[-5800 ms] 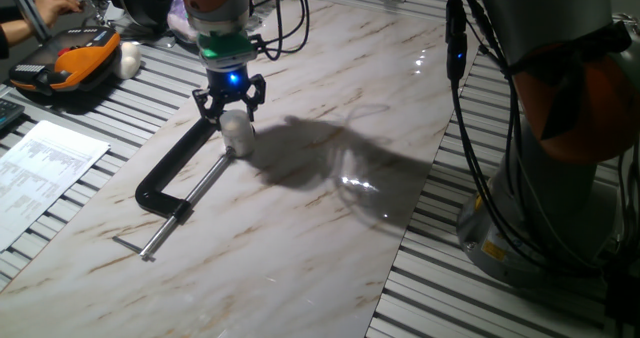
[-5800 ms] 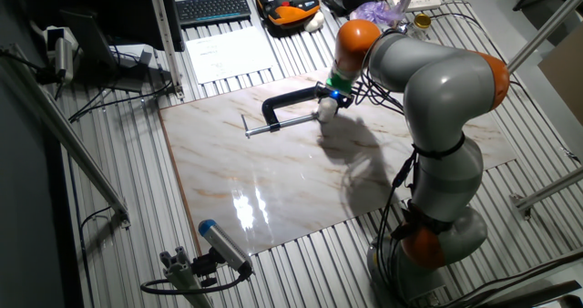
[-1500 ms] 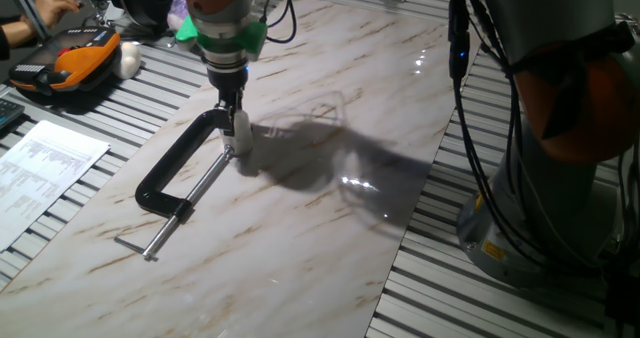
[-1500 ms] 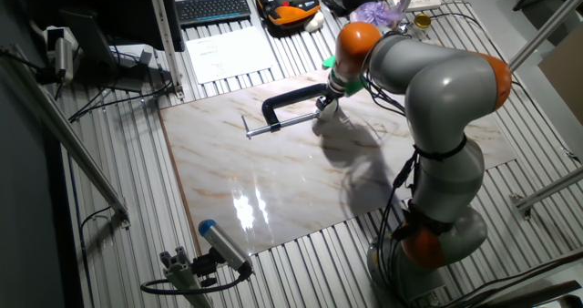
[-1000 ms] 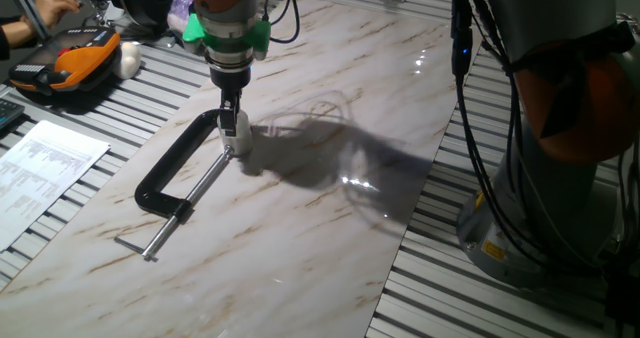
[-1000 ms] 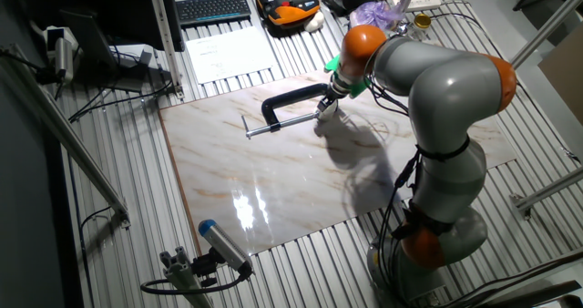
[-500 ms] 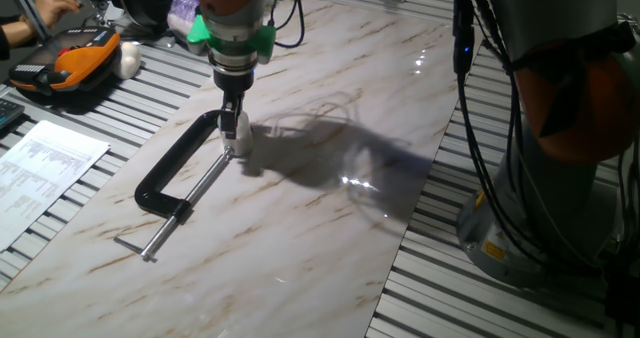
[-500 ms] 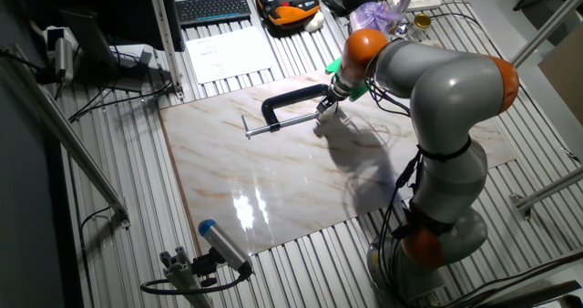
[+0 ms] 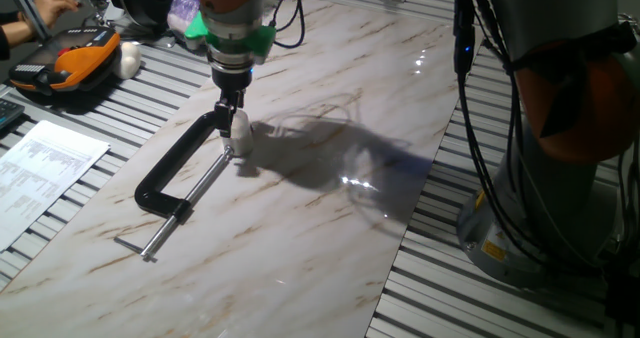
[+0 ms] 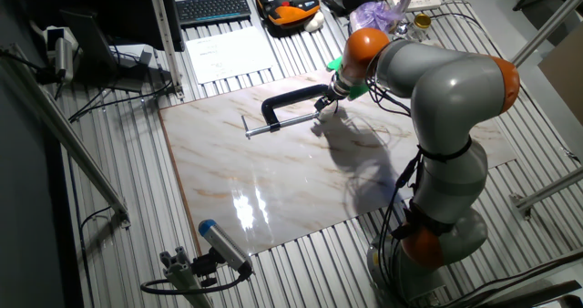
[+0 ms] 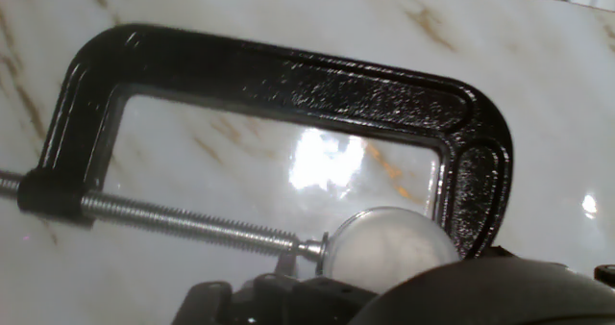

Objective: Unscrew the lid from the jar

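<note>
Hanging upright over the marble tabletop [image 9: 330,178], the pincer [image 9: 232,118] has its fingers wide open about a small white object at their tips, apparently the lid [image 9: 240,126]; contact cannot be confirmed. Directly below the pincer sits the jar [image 11: 380,248], pressed between the screw tip and the fixed jaw of the black C-clamp [image 11: 279,85], whose frame stretches away to one side of the pincer.

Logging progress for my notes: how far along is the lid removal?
Done: the jar sits held in the black C-clamp. In hand: the gripper is at the lid, though its grip is unclear. Left: whether the lid has loosened cannot be told; lifting it away remains.
</note>
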`<state>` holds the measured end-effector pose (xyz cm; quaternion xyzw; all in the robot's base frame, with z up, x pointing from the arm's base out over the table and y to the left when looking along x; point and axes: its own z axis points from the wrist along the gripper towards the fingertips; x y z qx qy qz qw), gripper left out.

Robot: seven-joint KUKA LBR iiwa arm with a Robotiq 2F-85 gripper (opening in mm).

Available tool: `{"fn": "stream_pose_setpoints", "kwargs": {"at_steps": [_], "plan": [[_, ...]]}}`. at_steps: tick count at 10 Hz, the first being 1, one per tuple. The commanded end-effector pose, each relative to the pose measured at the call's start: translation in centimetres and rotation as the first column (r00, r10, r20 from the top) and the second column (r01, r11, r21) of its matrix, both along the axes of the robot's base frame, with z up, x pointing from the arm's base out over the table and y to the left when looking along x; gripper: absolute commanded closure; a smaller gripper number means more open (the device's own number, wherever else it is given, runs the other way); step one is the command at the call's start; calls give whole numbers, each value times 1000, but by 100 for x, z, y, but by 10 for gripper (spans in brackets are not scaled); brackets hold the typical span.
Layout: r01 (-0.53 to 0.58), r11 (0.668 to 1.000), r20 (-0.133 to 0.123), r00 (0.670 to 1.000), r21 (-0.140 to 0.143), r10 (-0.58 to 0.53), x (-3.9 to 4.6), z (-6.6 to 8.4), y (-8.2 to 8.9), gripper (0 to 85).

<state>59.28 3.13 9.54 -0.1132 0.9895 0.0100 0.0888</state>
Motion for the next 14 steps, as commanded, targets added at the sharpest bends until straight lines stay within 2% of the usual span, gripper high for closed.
{"fn": "stream_pose_setpoints", "kwargs": {"at_steps": [1,2,3,4,5,6,7,8,9,10,11,12,13,14], "plan": [[108,994,-15,994,-14,-108,51,92,6,0],[194,980,-43,980,-39,-196,107,209,10,0],[286,955,-57,955,-80,-291,139,304,12,0],[438,897,-89,893,-64,-442,140,361,13,170],[608,792,-108,785,-58,-610,140,377,13,170],[787,615,-125,606,-46,-785,146,369,11,170],[902,430,-136,421,-39,-897,159,357,7,170],[946,320,-136,311,-50,-941,164,370,-1,170],[976,209,-117,202,-56,-972,157,390,-2,170],[990,128,-114,120,-59,-986,149,402,-4,170],[999,25,-152,20,-36,-988,149,385,5,170],[994,-102,-177,-106,-28,-978,152,366,1,170],[965,-260,-201,-259,-24,-945,165,370,2,170],[930,-366,-208,-363,-26,-908,165,368,1,170]]}}
